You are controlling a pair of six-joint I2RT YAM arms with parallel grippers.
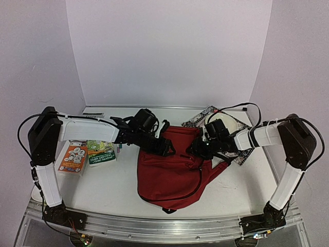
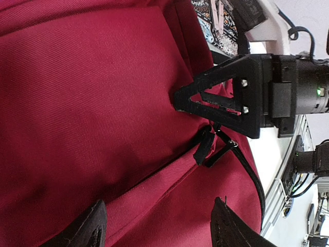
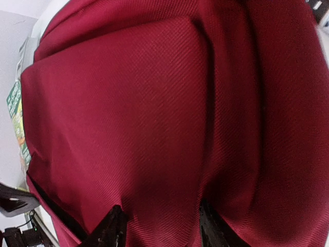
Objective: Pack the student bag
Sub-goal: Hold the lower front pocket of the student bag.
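A large dark red soft fabric backpack with black straps lies flat on the white table, in the centre of the overhead view and slightly towards the lower part of the frame. This is the student bag to be packed.

Both arms reach inward and meet over the upper edge of the backpack. The left gripper hovers over the red cloth with its fingers spread wide and nothing between them. The right gripper is also released. Its wrist view shows two fingertips apart, with only bag fabric filling the gap.

In the left wrist view, two black zipper pulls lie on a seam at centre right, just below the right gripper's black triangular finger. The seam looks closed, so we judge that the arms are here to steady the cloth and take hold of a pull so the bag can be opened.

The likely contents wait outside the bag. An orange cardboard card box and a green booklet lie side by side at the left of the overhead view. A black-and-white patterned book lies at the upper right, partly hidden behind the right arm. Packing appears not yet begun.
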